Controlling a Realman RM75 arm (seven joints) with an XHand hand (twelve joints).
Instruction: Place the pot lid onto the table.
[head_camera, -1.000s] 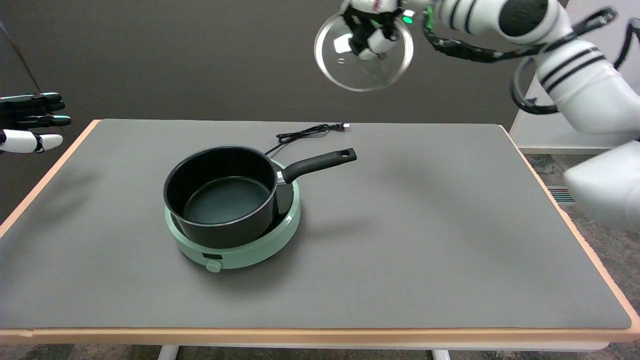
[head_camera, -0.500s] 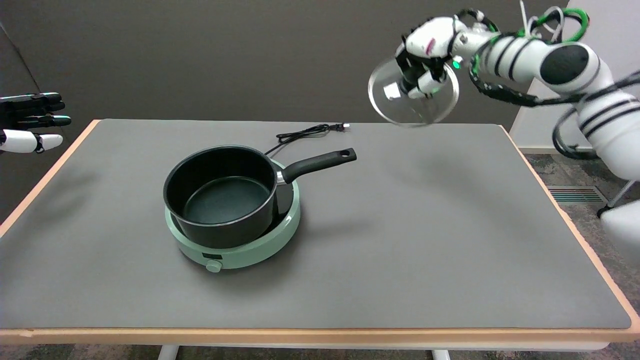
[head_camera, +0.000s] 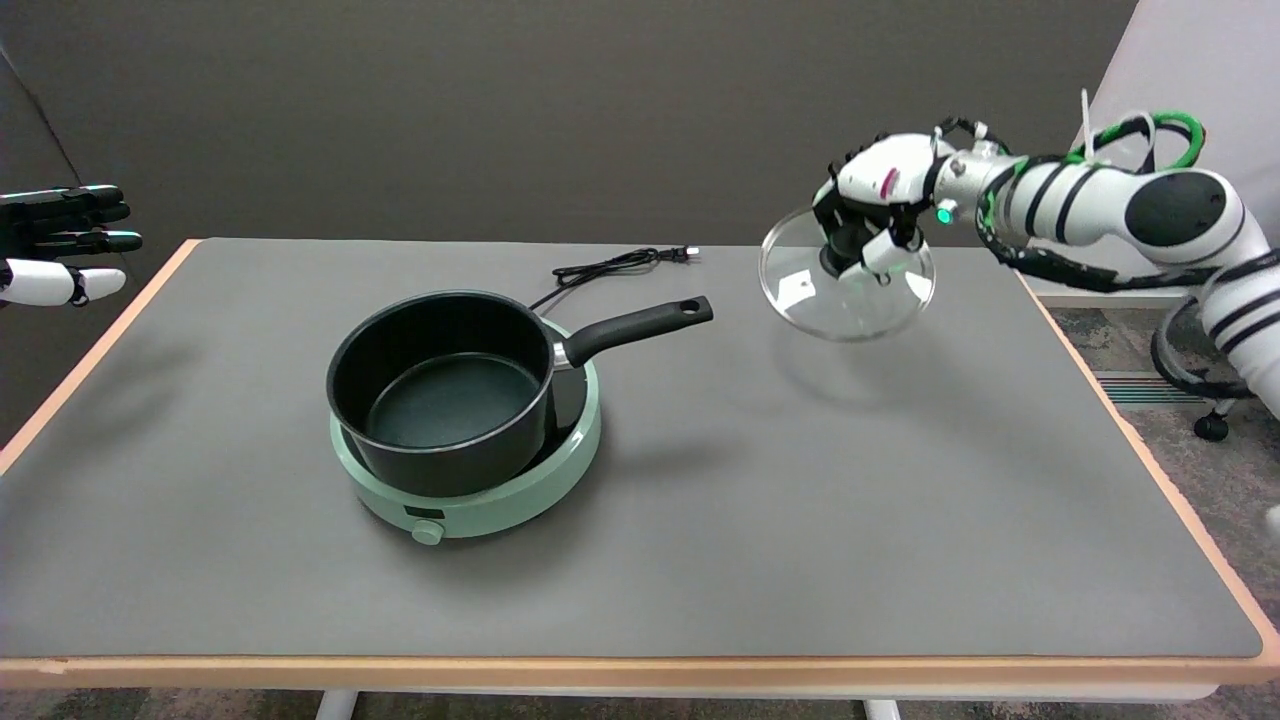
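A round glass pot lid (head_camera: 845, 290) hangs in the air above the far right part of the grey table (head_camera: 800, 500), tilted, its shadow on the mat just below. My right hand (head_camera: 872, 205) grips the lid's black knob from above, fingers curled around it. The open black pot (head_camera: 445, 390) with its long handle sits on a mint-green hot plate (head_camera: 480, 500) at the table's left centre, well apart from the lid.
A black power cord (head_camera: 620, 264) lies behind the pot near the far edge. The idle left hand (head_camera: 60, 245) hovers at the far left. The table's right edge runs close to my right arm (head_camera: 1100, 205).
My right hand has carried the lid down and to the right, from high above the table's far middle to just over the far right part of the mat.
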